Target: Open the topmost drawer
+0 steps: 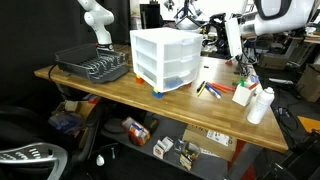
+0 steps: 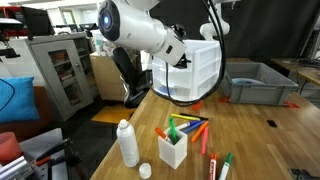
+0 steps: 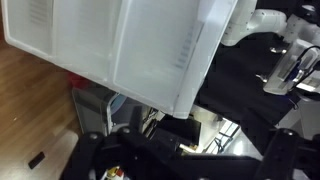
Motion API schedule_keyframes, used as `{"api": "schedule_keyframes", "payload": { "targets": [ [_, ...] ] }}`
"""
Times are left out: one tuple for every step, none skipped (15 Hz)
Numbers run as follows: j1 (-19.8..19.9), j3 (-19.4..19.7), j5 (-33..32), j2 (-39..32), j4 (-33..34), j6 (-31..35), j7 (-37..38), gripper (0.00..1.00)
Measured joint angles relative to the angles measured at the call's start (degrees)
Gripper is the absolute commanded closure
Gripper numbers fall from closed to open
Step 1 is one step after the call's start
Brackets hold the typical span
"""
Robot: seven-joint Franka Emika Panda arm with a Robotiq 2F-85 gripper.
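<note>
The white plastic cabinet (image 1: 160, 58) stands on the wooden table with three translucent drawers, all pushed in. The topmost drawer (image 1: 176, 44) is the upper one; it also shows in an exterior view (image 2: 207, 48). My gripper (image 1: 236, 52) hangs above the table, a short way from the cabinet's drawer side, touching nothing. In an exterior view it is the dark part (image 2: 180, 57) just in front of the cabinet. In the wrist view the cabinet (image 3: 120, 45) fills the upper left, close and tilted, and my gripper (image 3: 185, 162) has its dark fingers spread apart and empty.
A dark dish rack (image 1: 93, 66) sits beside the cabinet, and a grey bin (image 2: 255, 80) shows behind it. Loose markers (image 1: 211, 89), a cup of markers (image 2: 173, 148) and a white bottle (image 1: 260, 105) lie near the table's end. A second white arm (image 1: 96, 20) stands behind.
</note>
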State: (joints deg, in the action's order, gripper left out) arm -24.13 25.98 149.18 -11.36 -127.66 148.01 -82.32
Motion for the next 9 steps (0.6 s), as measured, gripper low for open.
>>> {"api": "schedule_keyframes", "payload": {
  "targets": [
    [-0.11,0.51,0.00,0.25,-0.09,-0.35,0.05,0.00],
    [-0.43,0.55,0.00,0.51,-0.47,-0.86,0.10,0.00],
    [-1.23,0.31,0.01,0.67,-1.18,-1.54,0.22,0.00],
    [-2.25,-0.12,0.03,0.71,-2.07,-2.31,0.29,0.00],
    [-1.67,-2.53,0.04,0.74,-2.83,-2.63,0.29,0.00],
    [0.10,-6.17,0.05,0.75,-3.35,-2.76,0.28,0.00],
    [1.68,-9.27,0.05,0.74,-3.75,-2.86,0.28,0.00],
    [3.10,-11.81,0.05,0.71,-3.99,-2.96,0.28,0.00],
    [4.35,-13.81,0.04,0.71,-4.12,-3.08,0.28,0.00]
  ]
}}
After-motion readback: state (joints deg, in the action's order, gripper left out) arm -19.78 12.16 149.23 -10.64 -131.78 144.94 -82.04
